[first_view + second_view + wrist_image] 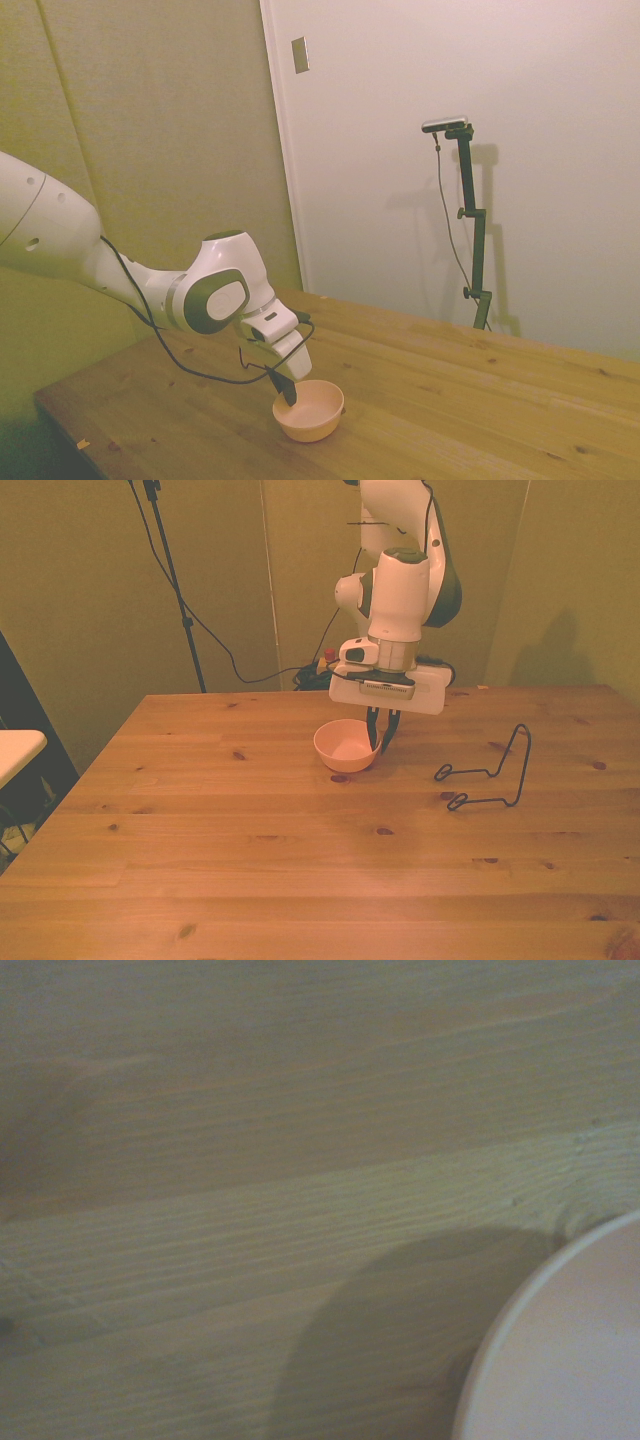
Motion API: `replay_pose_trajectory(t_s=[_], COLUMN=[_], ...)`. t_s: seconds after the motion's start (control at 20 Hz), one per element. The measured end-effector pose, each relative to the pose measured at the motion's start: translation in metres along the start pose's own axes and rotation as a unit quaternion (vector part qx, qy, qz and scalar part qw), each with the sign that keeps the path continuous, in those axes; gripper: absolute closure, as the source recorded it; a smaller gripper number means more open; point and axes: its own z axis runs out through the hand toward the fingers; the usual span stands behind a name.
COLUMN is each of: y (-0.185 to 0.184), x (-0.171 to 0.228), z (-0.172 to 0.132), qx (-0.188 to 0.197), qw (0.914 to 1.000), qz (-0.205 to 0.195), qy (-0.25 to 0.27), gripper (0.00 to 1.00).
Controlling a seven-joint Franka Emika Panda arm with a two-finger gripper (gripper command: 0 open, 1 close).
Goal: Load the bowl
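The pincer is straddling the rim of the pale pink bowl sitting on the counter, fingers seemingly closing on it, so carrying it to the wire rack is remaining.

A plain indoor test room, lab-like: a white robot arm at a bare wooden worktop, blank walls, a white door, loose cables.
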Motion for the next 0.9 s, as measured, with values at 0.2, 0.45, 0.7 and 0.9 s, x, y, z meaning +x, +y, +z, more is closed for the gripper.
replay_pose_trajectory(t_s=[0.2,0.45,0.7,0.9], y=[0.0,0.006,0.003,-0.027], x=[0.005,0.03,0.058,0.059], z=[-0.005,-0.03,-0.082,-0.128], qx=[0.007,0.042,0.083,0.13], qw=[1.0,0.9987,0.9954,0.99], qz=[0.006,0.016,0.015,-0.004], qy=[0.001,-0.024,-0.044,-0.055], gripper=[1.0,1.0,1.0,1.0])
